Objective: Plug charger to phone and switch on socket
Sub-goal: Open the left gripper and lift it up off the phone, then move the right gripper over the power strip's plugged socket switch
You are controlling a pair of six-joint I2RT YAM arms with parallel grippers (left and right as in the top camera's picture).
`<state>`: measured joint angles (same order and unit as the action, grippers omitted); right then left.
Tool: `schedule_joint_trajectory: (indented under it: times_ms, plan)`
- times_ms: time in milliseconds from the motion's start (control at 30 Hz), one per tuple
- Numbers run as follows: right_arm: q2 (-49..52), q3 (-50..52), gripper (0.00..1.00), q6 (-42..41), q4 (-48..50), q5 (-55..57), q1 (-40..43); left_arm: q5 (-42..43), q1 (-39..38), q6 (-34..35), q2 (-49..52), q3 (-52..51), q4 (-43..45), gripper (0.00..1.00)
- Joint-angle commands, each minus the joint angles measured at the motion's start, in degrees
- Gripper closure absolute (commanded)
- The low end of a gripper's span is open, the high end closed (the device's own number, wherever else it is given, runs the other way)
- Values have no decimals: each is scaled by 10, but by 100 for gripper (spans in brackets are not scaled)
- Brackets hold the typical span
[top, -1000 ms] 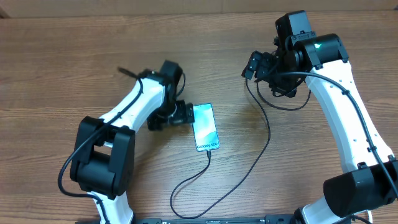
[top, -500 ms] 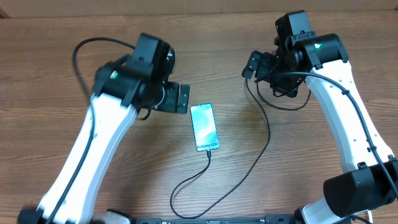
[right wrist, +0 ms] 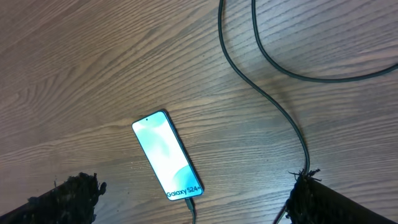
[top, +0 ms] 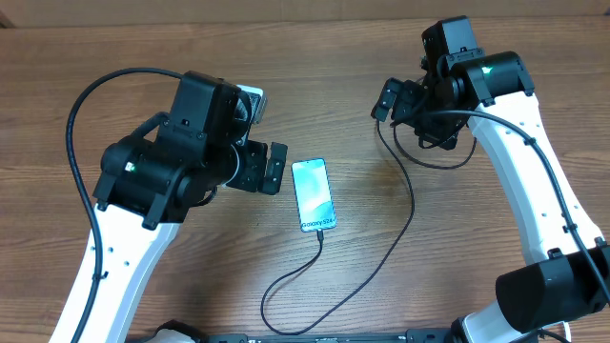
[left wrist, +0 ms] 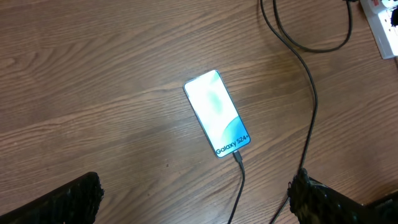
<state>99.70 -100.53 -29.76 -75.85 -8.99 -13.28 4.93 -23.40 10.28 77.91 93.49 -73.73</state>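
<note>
Phone [left wrist: 216, 114] lies flat on the table [left wrist: 93, 74], under the left pincer [left wrist: 196, 198] and a bit ahead of it. That pincer is spread wide and holds nothing. Its two dark fingers [left wrist: 73, 200] sit far apart. The charger [left wrist: 310, 93] tip is in the phone's end by the word Galaxy. Its black cable runs past the pincer's right finger. Far off, at the edge, a white bit of the socket [left wrist: 380, 28] shows. The right pincer [right wrist: 194, 198] is spread wide too and empty, with the phone below it.
</note>
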Motion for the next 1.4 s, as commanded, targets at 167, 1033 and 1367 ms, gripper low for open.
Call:
schedule_joint_trajectory:
  times_ms: [167, 1033, 1367]
  plan:
    - [-10, -8, 0, 41, 7, 4, 9, 6, 0, -13, 8, 9, 1, 1]
    - [-7, -22, 0, 167, 48, 49, 369, 6, 0, -13, 8, 9, 1, 1]
    - [64, 38, 0, 190, 100, 12, 370, 6, 0, -13, 8, 9, 1, 1]
